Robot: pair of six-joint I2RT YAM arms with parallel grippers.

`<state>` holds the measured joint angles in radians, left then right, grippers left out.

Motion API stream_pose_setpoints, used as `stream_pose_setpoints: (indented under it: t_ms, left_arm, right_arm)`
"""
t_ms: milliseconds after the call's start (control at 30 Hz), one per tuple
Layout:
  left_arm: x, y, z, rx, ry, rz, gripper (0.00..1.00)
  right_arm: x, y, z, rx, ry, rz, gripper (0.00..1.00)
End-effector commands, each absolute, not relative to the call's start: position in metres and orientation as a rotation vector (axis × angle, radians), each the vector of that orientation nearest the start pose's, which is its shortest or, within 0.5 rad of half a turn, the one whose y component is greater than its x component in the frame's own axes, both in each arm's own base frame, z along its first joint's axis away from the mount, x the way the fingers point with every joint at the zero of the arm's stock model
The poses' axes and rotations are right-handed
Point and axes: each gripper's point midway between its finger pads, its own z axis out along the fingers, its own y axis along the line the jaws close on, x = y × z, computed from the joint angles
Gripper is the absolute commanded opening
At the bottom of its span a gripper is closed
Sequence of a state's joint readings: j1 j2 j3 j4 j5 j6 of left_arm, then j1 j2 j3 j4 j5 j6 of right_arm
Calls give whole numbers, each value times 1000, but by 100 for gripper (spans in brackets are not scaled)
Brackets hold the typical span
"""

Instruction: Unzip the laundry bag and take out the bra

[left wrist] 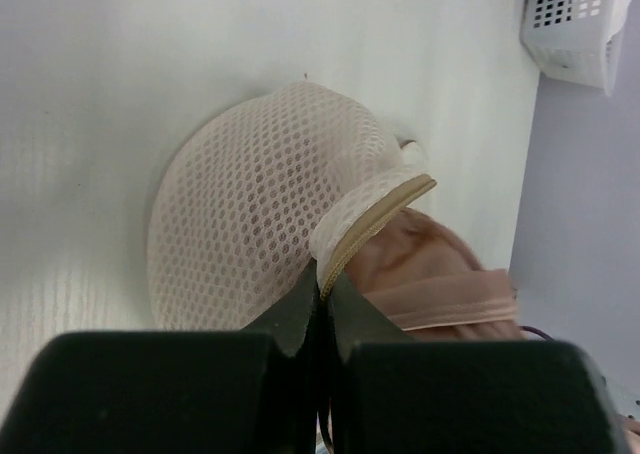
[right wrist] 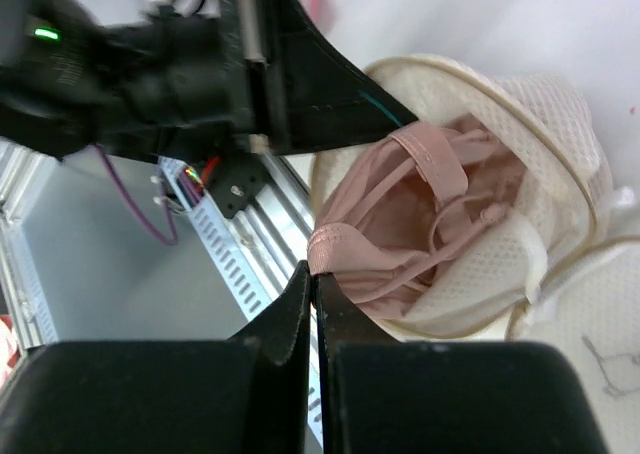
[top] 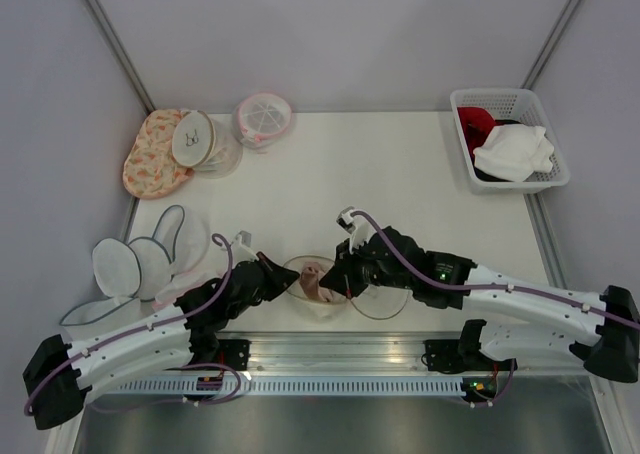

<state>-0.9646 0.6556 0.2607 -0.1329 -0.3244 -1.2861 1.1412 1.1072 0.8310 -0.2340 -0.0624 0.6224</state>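
The laundry bag (top: 322, 309) lies open near the table's front edge, its cream mesh shell (left wrist: 250, 204) on the table and its flat lid (right wrist: 585, 344) folded out beside it. The pale pink bra (top: 315, 274) sits bunched inside the shell. My left gripper (top: 293, 277) is shut on the bag's tan zipper rim (left wrist: 375, 224), as the left wrist view (left wrist: 322, 286) shows. My right gripper (top: 338, 284) is shut on the bra's band at the bag's near edge, seen in the right wrist view (right wrist: 313, 271). The bra's straps and cups (right wrist: 410, 209) are still in the shell.
At the back left are an orange floral bag (top: 150, 159), a second round mesh case (top: 195, 137) and a pink-trimmed domed bag (top: 263, 117). A white basket (top: 508, 114) with red and white garments stands at the back right. White pads (top: 135, 264) lie at the left. A metal rail (top: 340, 359) runs along the front.
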Motion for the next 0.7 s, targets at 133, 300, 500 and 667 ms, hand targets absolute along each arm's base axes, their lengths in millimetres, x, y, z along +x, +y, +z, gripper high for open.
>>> stream_pose_setpoints:
  t_ms: [133, 300, 500, 667]
  left_arm:
    - [176, -222, 106, -553, 2160, -1001, 2]
    - [175, -223, 110, -532, 2150, -1017, 2]
    - [173, -215, 116, -531, 2133, -1005, 2]
    - [174, -206, 123, -517, 2119, -967, 2]
  right_arm:
    - [129, 337, 308, -582, 1778, 1226, 1]
    - [174, 334, 368, -502, 1710, 1006, 1]
    - [246, 291, 409, -254, 1684, 660, 0]
    - [299, 245, 441, -103, 1622, 527, 1]
